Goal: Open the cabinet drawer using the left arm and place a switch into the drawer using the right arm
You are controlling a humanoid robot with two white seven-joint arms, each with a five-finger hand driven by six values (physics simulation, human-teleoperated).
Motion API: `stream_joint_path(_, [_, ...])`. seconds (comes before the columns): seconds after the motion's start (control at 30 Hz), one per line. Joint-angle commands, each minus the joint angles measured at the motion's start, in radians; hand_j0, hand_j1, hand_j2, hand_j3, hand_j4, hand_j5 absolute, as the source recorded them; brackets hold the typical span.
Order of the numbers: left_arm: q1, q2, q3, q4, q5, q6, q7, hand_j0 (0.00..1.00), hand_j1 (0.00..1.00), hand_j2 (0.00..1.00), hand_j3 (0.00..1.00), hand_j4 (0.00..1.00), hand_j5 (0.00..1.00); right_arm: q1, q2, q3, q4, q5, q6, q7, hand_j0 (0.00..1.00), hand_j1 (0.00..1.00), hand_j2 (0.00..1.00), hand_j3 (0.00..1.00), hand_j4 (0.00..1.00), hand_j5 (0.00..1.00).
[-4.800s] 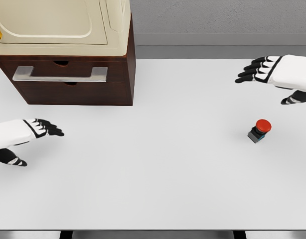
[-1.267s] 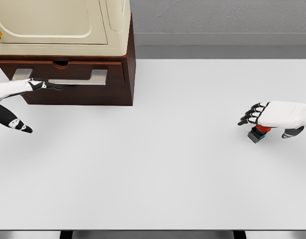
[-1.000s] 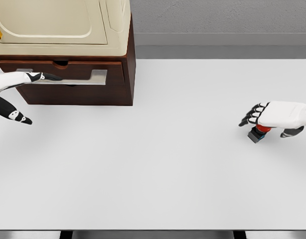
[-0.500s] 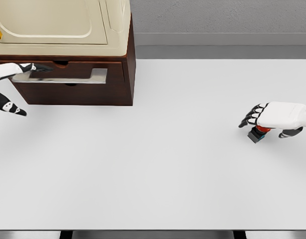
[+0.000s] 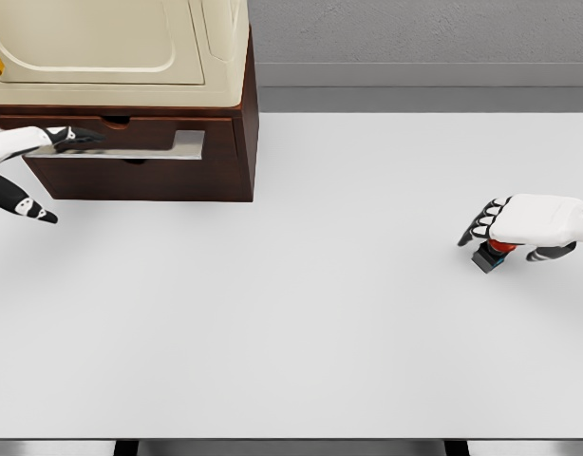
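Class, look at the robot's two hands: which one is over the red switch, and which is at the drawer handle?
The right hand is over the red switch at the table's right side. The left hand reaches the cabinet's silver drawer handle at upper left.

Simulated test bench, not a lived-in room. Evidence: flat rendered surfaces throughout; a plain white table [image 5: 301, 313] before a bare grey wall [image 5: 415, 33]; a dark wood cabinet [image 5: 149, 157] with a metal handle [image 5: 130, 149], carrying a cream appliance [image 5: 111, 47]. No household or office fittings identifiable.
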State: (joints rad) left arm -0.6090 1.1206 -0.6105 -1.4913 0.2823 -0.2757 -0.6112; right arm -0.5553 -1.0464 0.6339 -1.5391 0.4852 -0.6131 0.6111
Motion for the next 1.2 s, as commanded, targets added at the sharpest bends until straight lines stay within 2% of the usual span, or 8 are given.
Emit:
stream_joint_path(0.0, [0.002, -0.005, -0.003, -0.007, -0.006, -0.003, 0.0, 1.0, 1.0, 1.0, 1.0, 1.0, 1.0, 0.0, -0.001, 0.0, 0.0, -0.004, 0.002, 0.0, 0.84, 0.84, 0.84, 0.84, 0.84, 0.84])
stream_joint_path(0.17, [0.014, 0.007, -0.005, -0.08, -0.006, -0.01, 0.0, 1.0, 1.0, 1.0, 1.0, 1.0, 1.0, 0.0, -0.001, 0.0, 0.0, -0.004, 0.002, 0.0, 0.84, 0.84, 0.84, 0.84, 0.84, 0.84])
stream_joint_path(0.43, [0.018, 0.025, -0.005, -0.116, -0.005, -0.014, 0.0, 1.0, 1.0, 1.0, 1.0, 1.0, 1.0, 0.0, -0.001, -0.002, 0.0, -0.004, 0.002, 0.0, 0.85, 0.85, 0.85, 0.85, 0.85, 0.85])
stream_joint_path(0.7, [0.026, 0.053, -0.005, -0.129, 0.003, -0.077, 0.0, 1.0, 1.0, 1.0, 1.0, 1.0, 1.0, 0.002, -0.001, -0.002, 0.0, -0.004, 0.002, 0.0, 0.85, 0.85, 0.85, 0.85, 0.85, 0.85])
stream_joint_path(0.8, [0.034, 0.067, -0.018, -0.167, 0.005, -0.08, 0.0, 1.0, 1.0, 1.0, 1.0, 1.0, 1.0, 0.002, -0.001, -0.002, 0.0, -0.004, 0.002, 0.0, 0.85, 0.85, 0.85, 0.85, 0.85, 0.85])
stream_joint_path(1.17, [0.051, 0.094, -0.021, -0.205, 0.005, -0.105, 0.0, 1.0, 1.0, 1.0, 1.0, 1.0, 1.0, 0.002, -0.001, -0.003, -0.001, -0.004, 0.002, 0.0, 0.85, 0.85, 0.85, 0.85, 0.85, 0.85])
